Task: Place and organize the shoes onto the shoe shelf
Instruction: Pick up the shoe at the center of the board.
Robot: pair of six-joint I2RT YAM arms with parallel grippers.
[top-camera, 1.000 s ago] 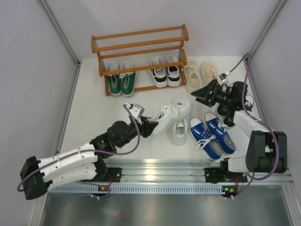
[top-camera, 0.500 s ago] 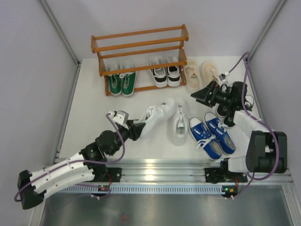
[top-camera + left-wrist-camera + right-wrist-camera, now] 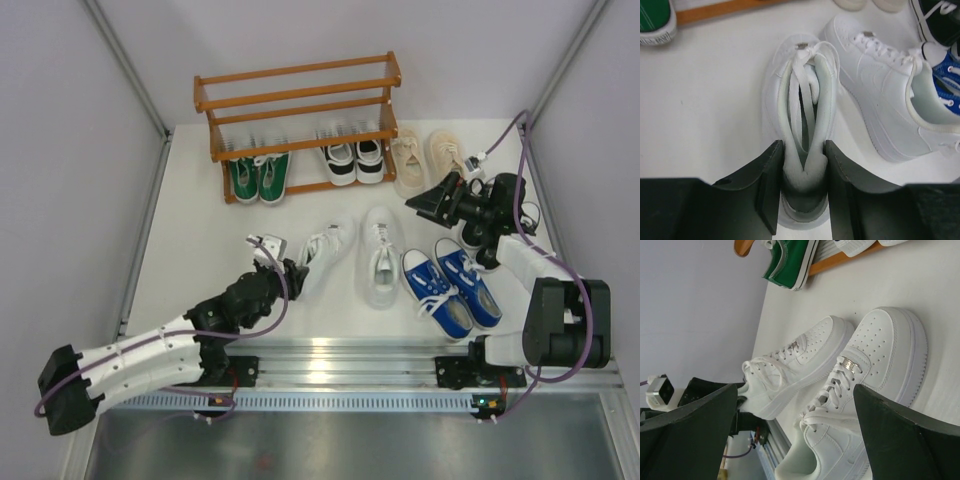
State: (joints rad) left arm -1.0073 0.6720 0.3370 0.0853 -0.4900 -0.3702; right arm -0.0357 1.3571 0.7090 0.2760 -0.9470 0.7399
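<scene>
One white shoe [image 3: 802,100] is gripped at the heel by the narrowed fingers of the left gripper [image 3: 803,150]; over the last second it has been drawn back and leftward, off its mate [image 3: 383,258], which it overlapped in the top view; the two are now set apart on the bench [image 3: 190,230], toes pointed toward the shoe shelf [image 3: 300,100]; whether the held sole is lifted cannot be told.

The shoe is being set down beside its mate, about to be let go; the bottom tier is filled by the green pair [image 3: 258,175] and the black-and-white pair [image 3: 355,160], so an upper tier will be needed, and the front rails must be cleared.

The right gripper [image 3: 428,200] has not moved; its fingers are spread wide, holding nothing, near the beige pair [image 3: 425,160], which lies just right of the shelf; the blue pair [image 3: 450,285] lies just beside the mate; a black canvas shoe [image 3: 940,20] is glimpsed beyond.
</scene>
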